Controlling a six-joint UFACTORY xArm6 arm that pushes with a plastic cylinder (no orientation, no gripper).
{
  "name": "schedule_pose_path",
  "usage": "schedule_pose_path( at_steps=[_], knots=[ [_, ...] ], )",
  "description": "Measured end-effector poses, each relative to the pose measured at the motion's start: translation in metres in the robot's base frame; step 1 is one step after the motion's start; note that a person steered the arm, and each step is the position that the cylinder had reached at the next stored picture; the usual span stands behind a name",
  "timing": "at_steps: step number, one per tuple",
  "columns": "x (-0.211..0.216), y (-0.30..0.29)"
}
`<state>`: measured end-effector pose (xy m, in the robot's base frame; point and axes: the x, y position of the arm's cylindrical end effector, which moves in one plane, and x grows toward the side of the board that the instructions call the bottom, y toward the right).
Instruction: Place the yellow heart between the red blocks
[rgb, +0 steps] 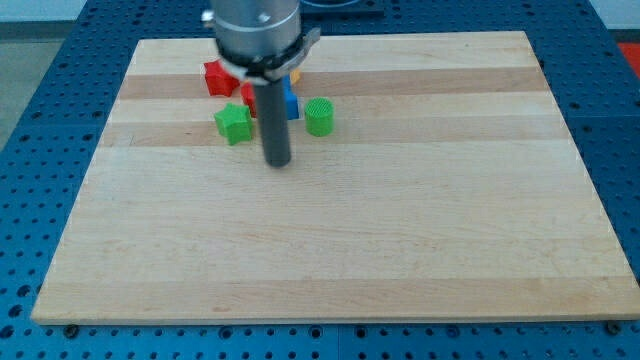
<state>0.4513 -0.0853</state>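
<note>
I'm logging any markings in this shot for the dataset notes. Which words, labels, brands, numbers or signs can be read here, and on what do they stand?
None: no readable text, number or sign shows anywhere.
Wooden board: bare grain only.
Red block, green star block, green cylinder, blue block: plain faces.
Rod, down to my tip: no marking.

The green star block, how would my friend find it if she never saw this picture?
Start at the wooden board and look at the cluster of blocks near its top, left of the middle. The green star block sits at the cluster's lower left, just left of my tip. The other green block, right of the rod, is round, and the red block above the green star block is not green.
</note>
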Motion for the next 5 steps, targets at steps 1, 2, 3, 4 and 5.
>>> schedule_pose_path(
  at_steps=[1,2,3,4,5],
  knots=[
    [0.011,-0.065],
    [-0.019,-0.140],
    [-0.073,-0.184],
    [-0.116,-0.202],
    [-0.104,-0.191]
  ],
)
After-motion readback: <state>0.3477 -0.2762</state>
